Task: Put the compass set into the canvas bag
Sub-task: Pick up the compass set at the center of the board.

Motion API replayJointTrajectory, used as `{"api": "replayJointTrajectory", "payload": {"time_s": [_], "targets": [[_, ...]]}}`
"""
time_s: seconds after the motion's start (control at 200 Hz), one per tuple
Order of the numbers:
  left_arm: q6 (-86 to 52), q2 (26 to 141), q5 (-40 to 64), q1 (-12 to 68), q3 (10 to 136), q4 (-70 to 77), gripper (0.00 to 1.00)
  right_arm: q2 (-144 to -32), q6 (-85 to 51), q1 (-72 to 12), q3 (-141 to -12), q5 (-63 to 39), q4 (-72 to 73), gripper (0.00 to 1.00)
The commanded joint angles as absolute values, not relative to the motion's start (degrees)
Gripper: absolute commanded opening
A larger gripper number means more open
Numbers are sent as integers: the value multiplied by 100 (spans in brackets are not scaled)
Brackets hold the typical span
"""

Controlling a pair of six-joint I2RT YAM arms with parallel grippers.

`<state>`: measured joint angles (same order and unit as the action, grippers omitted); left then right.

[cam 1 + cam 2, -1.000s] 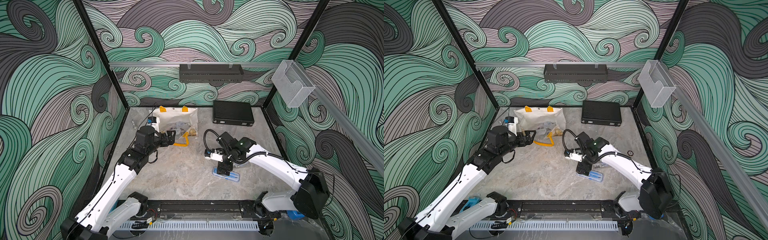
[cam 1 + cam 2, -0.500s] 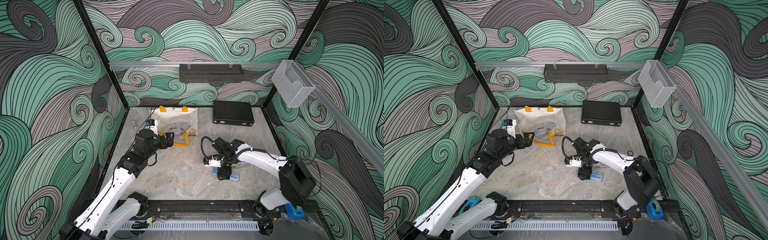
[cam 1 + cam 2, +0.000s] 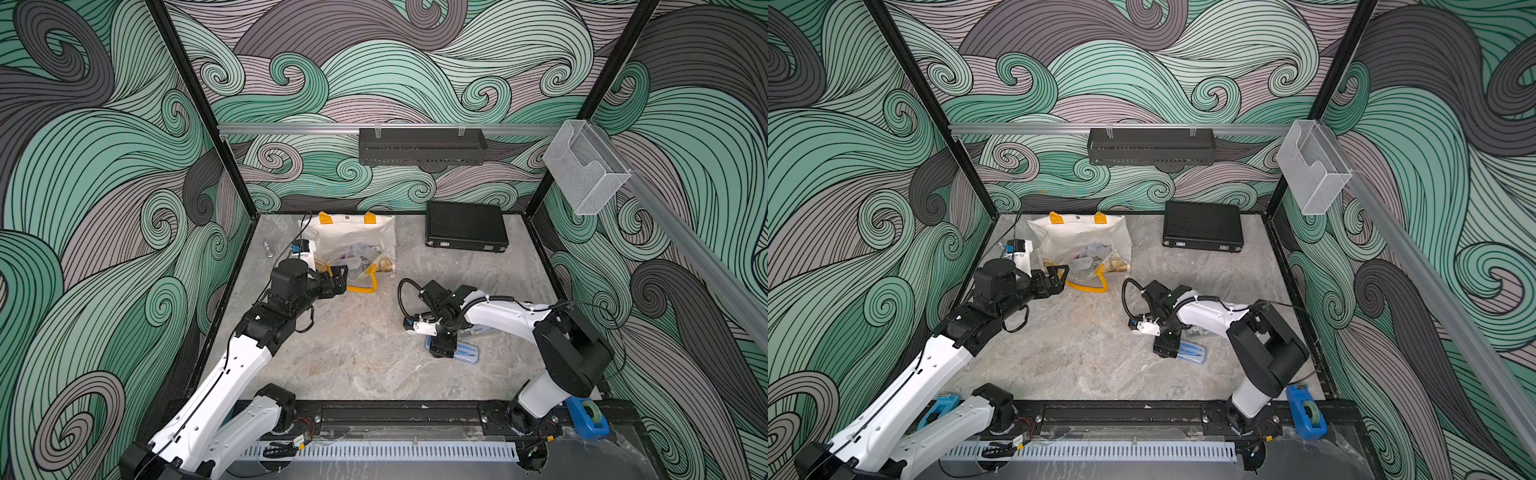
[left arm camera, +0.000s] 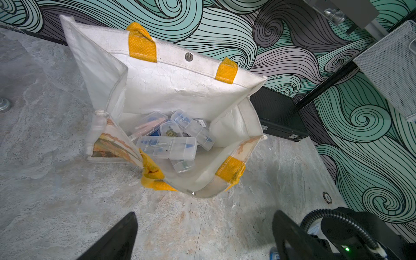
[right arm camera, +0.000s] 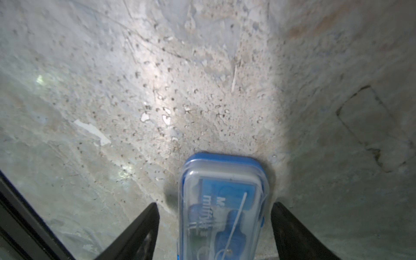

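Your right gripper (image 5: 215, 203) straddles the compass set (image 5: 222, 207) at 4 o'clock, jaws apart; left gripper (image 4: 205, 212) gapes wide before the canvas bag (image 4: 180, 85).

I see a black hard case (image 3: 465, 226) lying flat on the table (image 3: 365, 374) by the back wall, and above it a black wire shelf (image 3: 422, 146) hangs from the rail. A silver-white mesh holder (image 3: 584, 166) is fixed on the right side rail. A small metal knob (image 3: 269, 248) stands near the left wall, and a blue tape dispenser (image 3: 588, 417) sits at the front right corner.
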<state>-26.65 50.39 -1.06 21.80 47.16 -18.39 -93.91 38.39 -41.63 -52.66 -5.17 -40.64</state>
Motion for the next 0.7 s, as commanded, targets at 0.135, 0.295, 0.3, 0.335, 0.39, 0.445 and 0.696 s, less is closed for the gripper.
{"api": "replayJointTrajectory", "payload": {"time_s": [0.135,0.295,0.3,0.335,0.39,0.445,0.696], "targets": [[-2657,5001,-196,2161,4834,-1905,94,-9536,3644,-4254,-5103,-396,-3485,61],[-2650,5005,-208,2162,4886,-1941,94,-9562,3542,-4289,-5011,-410,-3345,49],[-2652,5008,-205,2158,4886,-1937,94,-9558,3537,-4289,-5006,-407,-3338,49],[-2652,5010,-211,2160,4894,-1938,94,-9554,3520,-4289,-4993,-413,-3311,48],[-2654,5034,-211,2162,4906,-1942,94,-9547,3486,-4289,-4996,-455,-3300,45],[-2644,5060,-211,2162,4929,-1951,94,-9524,3476,-4288,-5026,-476,-3286,45],[-2679,5093,-159,2162,4930,-1855,97,-9343,3037,-4250,-5615,-554,-3079,43]]}}
